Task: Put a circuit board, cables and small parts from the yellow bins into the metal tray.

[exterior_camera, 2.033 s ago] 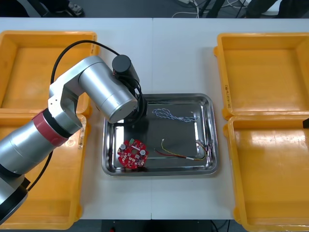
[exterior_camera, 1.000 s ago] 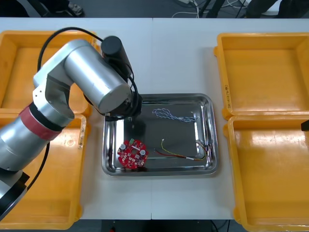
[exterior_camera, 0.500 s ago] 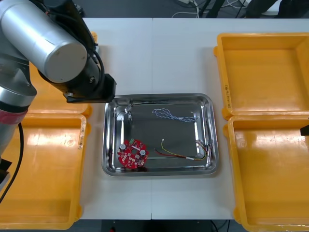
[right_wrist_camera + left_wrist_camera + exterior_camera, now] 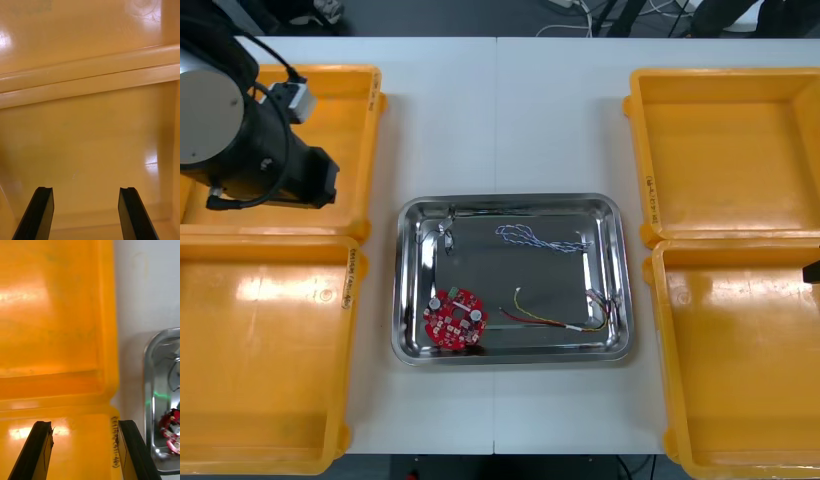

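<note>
The metal tray [image 4: 624,280] lies mid-table. In it are a round red circuit board [image 4: 453,319], a twisted blue and white cable [image 4: 540,238], a red and yellow cable [image 4: 555,319] and a small metal part [image 4: 445,236] near its far left corner. My left arm [image 4: 240,125] hangs over the far left yellow bin [image 4: 330,90]. In the left wrist view my left gripper [image 4: 84,423] is open and holds nothing, above the two left bins' adjoining rims [image 4: 56,390], with the tray [image 4: 149,390] and board [image 4: 170,427] off to one side. My right gripper [image 4: 85,189] is open over a bare bin floor [image 4: 90,142].
The near left bin [image 4: 260,360], far right bin [image 4: 730,150] and near right bin [image 4: 740,370] show bare floors. A dark sliver of my right arm [image 4: 812,268] sits at the right edge. White table [image 4: 500,120] lies beyond the tray.
My left arm has drawn back from the tray's far left corner to the left, over the far left bin. The small metal part it had covered now lies in the tray.
</note>
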You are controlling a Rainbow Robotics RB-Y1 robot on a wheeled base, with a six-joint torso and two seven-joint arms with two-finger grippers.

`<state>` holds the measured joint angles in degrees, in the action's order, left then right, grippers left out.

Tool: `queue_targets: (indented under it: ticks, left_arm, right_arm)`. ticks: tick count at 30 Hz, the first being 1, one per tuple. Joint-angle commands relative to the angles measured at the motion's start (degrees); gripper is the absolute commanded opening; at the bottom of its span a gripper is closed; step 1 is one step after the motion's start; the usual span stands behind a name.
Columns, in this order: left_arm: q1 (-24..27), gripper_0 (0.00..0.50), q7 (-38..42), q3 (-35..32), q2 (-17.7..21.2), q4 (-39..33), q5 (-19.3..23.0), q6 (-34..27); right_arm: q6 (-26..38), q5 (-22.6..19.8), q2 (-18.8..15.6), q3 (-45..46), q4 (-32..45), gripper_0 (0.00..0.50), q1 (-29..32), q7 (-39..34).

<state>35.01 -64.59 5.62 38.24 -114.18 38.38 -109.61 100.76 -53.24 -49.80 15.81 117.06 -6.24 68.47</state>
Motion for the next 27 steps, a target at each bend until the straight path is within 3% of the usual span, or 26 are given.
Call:
queue_targets:
  ticks: [1, 13, 27]
  left_arm:
    - [-3.9, 0.5, -4.23, -5.27, 3.6, -2.97, 1.18, -0.39]
    - [-12.08, 0.5, -14.69, -17.14, 4.74, -4.12, 2.14, -0.39]
    - [-19.81, 0.5, -19.79, -21.88, 4.74, -4.21, 2.76, 0.1]
  right_arm:
    - [-1.01, 0.95, -2.23, -0.17, 0.18, 0.5, 0.61, 1.93]
    - [-2.41, 1.03, -1.62, -1.84, 0.18, 0.5, 0.61, 1.75]
    - [-1.27, 1.39, -0.65, -1.84, 0.18, 0.5, 0.61, 1.4]
